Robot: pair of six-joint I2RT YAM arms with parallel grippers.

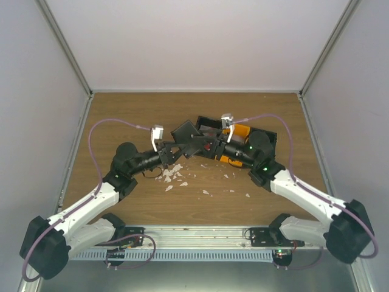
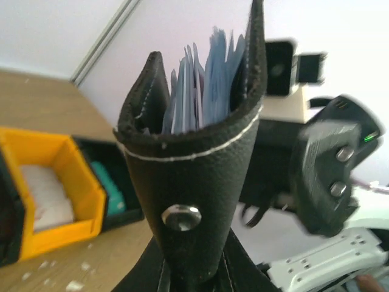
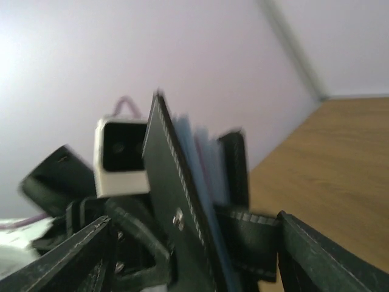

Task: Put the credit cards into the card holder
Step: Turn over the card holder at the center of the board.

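The black card holder (image 1: 187,136) is held up off the table between both arms. In the left wrist view it (image 2: 188,158) stands upright and slightly spread, its bluish-grey slots showing at the top and a metal snap on its face. My left gripper (image 2: 194,277) (image 1: 172,151) is shut on its lower end. My right gripper (image 3: 194,255) (image 1: 209,146) is open, its fingers wide apart on either side of the holder (image 3: 182,213), whose strap reaches toward the right finger. A teal credit card (image 2: 112,188) lies in a black tray. Whitish cards (image 2: 48,201) lie in an orange tray.
The orange tray (image 1: 241,130) and black tray (image 1: 205,125) sit at mid-table behind the right arm, partly hidden. Small white scraps (image 1: 175,174) are scattered on the wooden table in front of the grippers. White walls enclose the table on three sides.
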